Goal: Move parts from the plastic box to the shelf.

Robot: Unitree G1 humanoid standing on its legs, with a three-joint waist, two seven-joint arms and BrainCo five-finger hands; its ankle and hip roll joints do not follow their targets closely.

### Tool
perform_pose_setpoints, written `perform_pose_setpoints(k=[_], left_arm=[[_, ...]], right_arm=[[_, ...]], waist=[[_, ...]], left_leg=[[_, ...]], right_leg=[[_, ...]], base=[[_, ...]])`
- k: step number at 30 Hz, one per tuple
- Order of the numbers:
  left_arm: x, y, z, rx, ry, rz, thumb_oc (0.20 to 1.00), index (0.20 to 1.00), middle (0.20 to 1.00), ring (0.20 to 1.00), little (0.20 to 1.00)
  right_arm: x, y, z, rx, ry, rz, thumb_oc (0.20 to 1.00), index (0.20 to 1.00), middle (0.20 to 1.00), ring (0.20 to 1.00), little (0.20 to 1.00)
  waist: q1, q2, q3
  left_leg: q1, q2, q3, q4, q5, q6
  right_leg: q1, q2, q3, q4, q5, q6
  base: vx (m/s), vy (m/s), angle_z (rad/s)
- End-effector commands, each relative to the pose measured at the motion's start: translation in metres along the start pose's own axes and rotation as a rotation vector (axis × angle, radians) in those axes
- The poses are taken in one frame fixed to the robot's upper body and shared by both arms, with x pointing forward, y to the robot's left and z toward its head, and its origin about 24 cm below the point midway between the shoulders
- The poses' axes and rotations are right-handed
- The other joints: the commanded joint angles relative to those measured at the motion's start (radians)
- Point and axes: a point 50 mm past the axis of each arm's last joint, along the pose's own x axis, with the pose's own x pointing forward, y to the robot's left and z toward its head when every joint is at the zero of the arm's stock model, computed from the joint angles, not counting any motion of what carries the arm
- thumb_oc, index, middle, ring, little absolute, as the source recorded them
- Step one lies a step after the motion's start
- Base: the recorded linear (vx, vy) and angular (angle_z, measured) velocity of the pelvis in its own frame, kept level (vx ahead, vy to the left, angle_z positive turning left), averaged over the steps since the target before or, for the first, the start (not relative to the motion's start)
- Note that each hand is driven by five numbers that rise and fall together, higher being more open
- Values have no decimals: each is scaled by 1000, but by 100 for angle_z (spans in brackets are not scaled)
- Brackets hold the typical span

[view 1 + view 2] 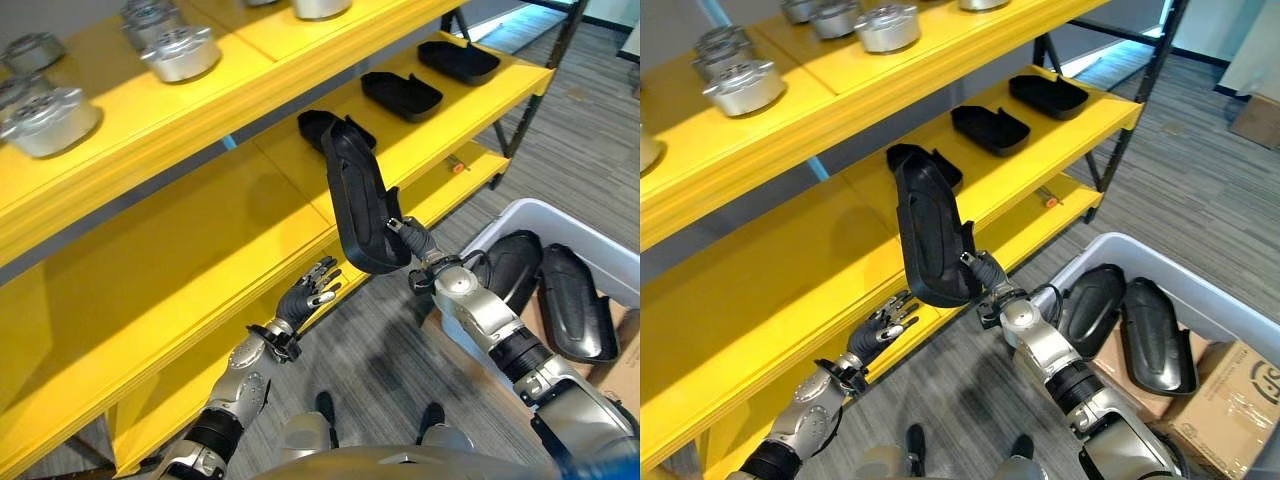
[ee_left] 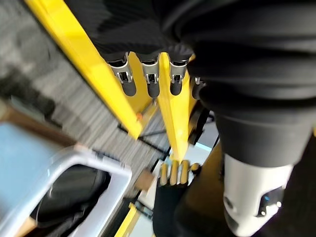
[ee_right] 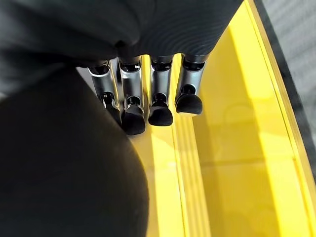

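Observation:
My right hand is shut on the lower end of a long black moulded part and holds it upright in front of the yellow shelf's middle level. In the right wrist view the curled fingers lie against the black part, with the yellow board past them. My left hand is open, its fingers spread by the shelf's front edge, just left of and below the part. The grey plastic box stands at the lower right with two more black parts in it.
Three black parts lie further along the middle shelf to the right. Several round metal parts stand on the top shelf. A cardboard box sits inside the plastic box. A dark shelf post stands at the far right.

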Motion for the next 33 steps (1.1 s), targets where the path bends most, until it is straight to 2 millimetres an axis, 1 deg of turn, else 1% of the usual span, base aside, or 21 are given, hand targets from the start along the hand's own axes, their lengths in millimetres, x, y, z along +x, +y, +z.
perform_pose_setpoints(k=[1,2,3,4,7,10,12,15,17,18,19,21,23,26,27,28,29,30,31,32,33], left_arm=[[1,-5,21,36,-119,-12,1000,1000,1000,1000,1000],[3,-6,22,50,-119,-14,1000,1000,1000,1000,1000],[4,-6,24,69,-122,-8,1000,1000,1000,1000,1000],[6,-4,26,76,-129,6,1000,1000,1000,1000,1000],[6,-1,28,125,-98,-1,1000,1000,1000,1000,1000],[2,4,27,136,-68,1,1000,1000,1000,1000,1000],[-3,6,26,147,-63,-5,1000,1000,1000,1000,1000],[-4,6,29,149,-76,0,1000,1000,1000,1000,1000],[-2,4,35,176,-96,-2,1000,1000,1000,1000,1000],[-2,4,35,176,-96,-2,1000,1000,1000,1000,1000],[1,3,44,173,-132,-10,1000,1000,1000,1000,1000],[2,4,48,188,-145,-11,1000,1000,1000,1000,1000],[5,4,54,212,-144,-30,1000,1000,1000,1000,1000],[5,1,51,254,-105,-54,1000,1000,1000,1000,1000],[1,-1,43,235,-87,-53,1000,1000,1000,1000,1000],[-2,-3,38,239,-71,-53,1000,1000,1000,1000,1000],[-2,-4,36,234,-65,-54,1000,1000,1000,1000,1000],[-2,-4,36,231,-61,-55,1000,1000,1000,1000,1000],[-1,-4,34,219,-54,-55,1000,1000,1000,1000,1000],[-1,-4,34,217,-48,-58,1000,1000,1000,1000,1000],[0,-4,33,224,-44,-55,1000,1000,1000,1000,1000]], right_arm=[[10,2,55,-10,-210,43,200,200,200,200,200],[11,0,56,-1,-206,39,200,200,200,200,200],[13,0,58,-3,-204,38,200,200,200,200,200],[16,2,61,-5,-204,37,200,200,200,200,200],[19,4,58,11,-188,28,200,200,200,200,200],[19,6,53,27,-173,18,200,200,200,200,200],[16,10,46,22,-168,21,200,200,200,200,200],[17,13,48,-1,-179,26,200,200,200,200,200],[20,16,57,-19,-203,25,200,200,200,200,200],[20,16,57,-19,-203,25,200,200,200,200,200],[24,13,69,-44,-232,9,200,200,200,200,200],[25,9,75,-48,-250,-7,200,200,200,200,200],[27,1,87,-53,-286,-47,200,200,200,200,200],[28,-10,91,-39,-300,-90,200,200,200,200,200],[29,-17,91,-36,-288,-103,200,200,200,200,200],[31,-23,89,-46,-270,-118,200,200,200,200,200],[32,-27,89,-47,-260,-131,200,200,200,200,200],[32,-29,88,-48,-254,-138,200,200,200,200,200],[33,-34,88,-54,-239,-159,200,200,200,200,200],[34,-37,87,-61,-234,-166,200,200,200,200,200],[35,-40,86,-75,-230,-177,200,200,200,200,200]], waist=[[26,-8,-12],[29,-5,-2],[32,-7,6],[34,-12,15],[42,-23,19],[55,-32,20],[80,-55,23],[99,-67,33],[127,-85,59],[127,-85,59],[146,-103,83],[154,-115,96],[167,-140,117],[186,-162,130],[198,-166,133],[195,-163,130],[185,-161,131],[178,-161,131],[159,-163,129],[152,-166,124],[145,-172,121]], left_leg=[[31,36,-62,-14,48,-34],[14,18,-77,14,39,-26],[11,0,-82,24,14,-14],[14,-31,-71,17,-24,16],[53,-69,-68,-15,-107,51],[77,-85,-81,-30,-131,72],[75,-107,-100,-26,-152,93],[64,-112,-97,-14,-162,98],[31,-108,-96,26,-177,100],[31,-108,-96,26,-177,100],[-7,-107,-99,60,-188,105],[-30,-107,-102,79,-193,109],[-77,-111,-117,120,-207,118],[-90,-124,-136,138,-220,139],[-65,-138,-140,115,-225,157],[-35,-153,-159,73,-222,169],[-23,-160,-178,53,-221,172],[-18,-165,-191,43,-220,174],[-7,-182,-223,23,-222,177],[-6,-191,-235,14,-221,177],[3,-198,-246,2,-223,175]], right_leg=[[-14,76,-3,17,-57,-27],[-11,75,9,13,-50,-26],[-12,66,16,10,-37,-16],[-19,36,14,4,2,4],[-15,-9,30,4,40,52],[-1,-31,47,-3,61,75],[17,-57,76,-24,86,100],[17,-76,63,-35,107,113],[19,-96,45,-46,130,125],[19,-96,45,-46,130,125],[18,-107,39,-49,141,131],[18,-109,42,-48,142,132],[11,-104,54,-24,132,124],[6,-91,51,35,112,107],[-16,-88,40,120,122,100],[-42,-52,77,156,106,91],[-59,-16,111,152,87,85],[-67,6,131,141,74,83],[-94,46,184,109,65,83],[-109,54,207,81,76,87],[-126,57,232,29,110,97]], base=[[-98,418,60],[-93,416,50],[-147,538,37],[-118,484,38],[9,307,69],[83,152,68],[78,191,122],[-11,80,22],[-65,67,8],[-128,116,7],[-117,94,16],[-144,115,22],[-132,115,26],[-9,130,27],[116,236,0],[164,210,-19],[149,63,-26],[159,-44,-10],[142,-74,19],[179,-133,50],[184,-195,79]])
